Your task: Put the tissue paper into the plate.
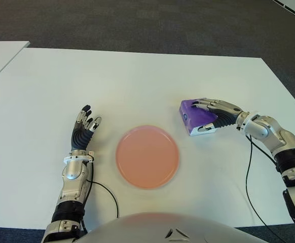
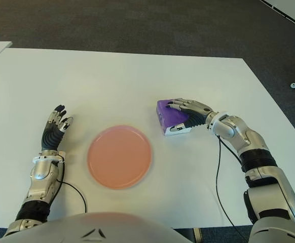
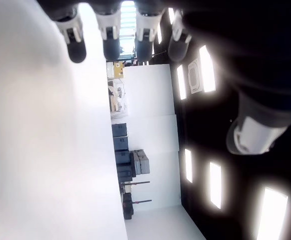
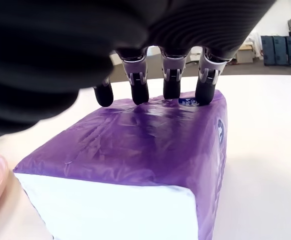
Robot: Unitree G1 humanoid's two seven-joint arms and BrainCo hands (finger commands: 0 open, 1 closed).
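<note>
Right hand (image 1: 211,114) drapes over the purple tissue pack (image 1: 194,117), fingers on its top and thumb at its near side — a grasp closing, not yet lifted. Pack sits on the counter (image 1: 137,86) right of the pink plate (image 1: 147,157). Next: lift, carry left. Left hand (image 1: 85,126) lies open beside the plate.

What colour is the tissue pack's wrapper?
Purple, with a white end, on the tissue pack; clearest in the right wrist view.
</note>
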